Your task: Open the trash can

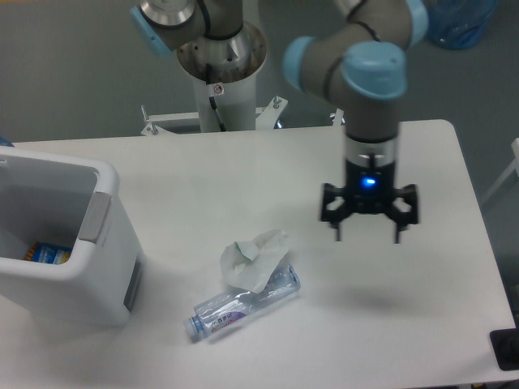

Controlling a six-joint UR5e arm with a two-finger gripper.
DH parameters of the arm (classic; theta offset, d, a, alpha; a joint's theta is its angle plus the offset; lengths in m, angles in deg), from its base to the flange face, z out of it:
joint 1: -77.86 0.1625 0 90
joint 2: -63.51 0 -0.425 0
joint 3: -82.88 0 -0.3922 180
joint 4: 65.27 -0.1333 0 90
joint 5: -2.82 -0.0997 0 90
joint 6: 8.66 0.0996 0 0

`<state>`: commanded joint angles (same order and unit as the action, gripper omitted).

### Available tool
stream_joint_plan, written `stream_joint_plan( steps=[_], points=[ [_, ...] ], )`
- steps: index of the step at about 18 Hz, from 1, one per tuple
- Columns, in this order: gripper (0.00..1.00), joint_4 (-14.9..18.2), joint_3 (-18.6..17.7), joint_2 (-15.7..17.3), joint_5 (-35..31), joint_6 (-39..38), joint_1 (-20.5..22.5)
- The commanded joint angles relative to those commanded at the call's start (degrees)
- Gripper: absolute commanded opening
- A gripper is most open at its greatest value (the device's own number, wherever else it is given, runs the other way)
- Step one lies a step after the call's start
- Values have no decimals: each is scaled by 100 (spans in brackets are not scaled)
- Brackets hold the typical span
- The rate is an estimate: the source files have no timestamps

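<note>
The trash can (105, 267) is a large white boxy bin at the left edge of the table. Its top stands open and I see inside it, with a blue and orange item (49, 254) at the bottom. No lid shows over the opening. A grey rectangular tab (96, 217) sits on its right rim. My gripper (368, 236) hangs open and empty above the table on the right, far from the bin, fingers pointing down.
A clear plastic bottle (243, 304) lies on its side in the middle of the white table (422, 324), with a crumpled white tissue (253, 259) on top of it. The robot base (220, 73) stands at the back.
</note>
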<state>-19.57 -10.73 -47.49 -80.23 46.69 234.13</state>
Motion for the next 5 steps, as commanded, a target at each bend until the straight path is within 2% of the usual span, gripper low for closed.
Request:
stream_joint_plan(
  steps=[2,5],
  points=[
    [100,-9,-218,17,-394,203,9],
    [100,18,-308,35,-467,317,79]
  ],
)
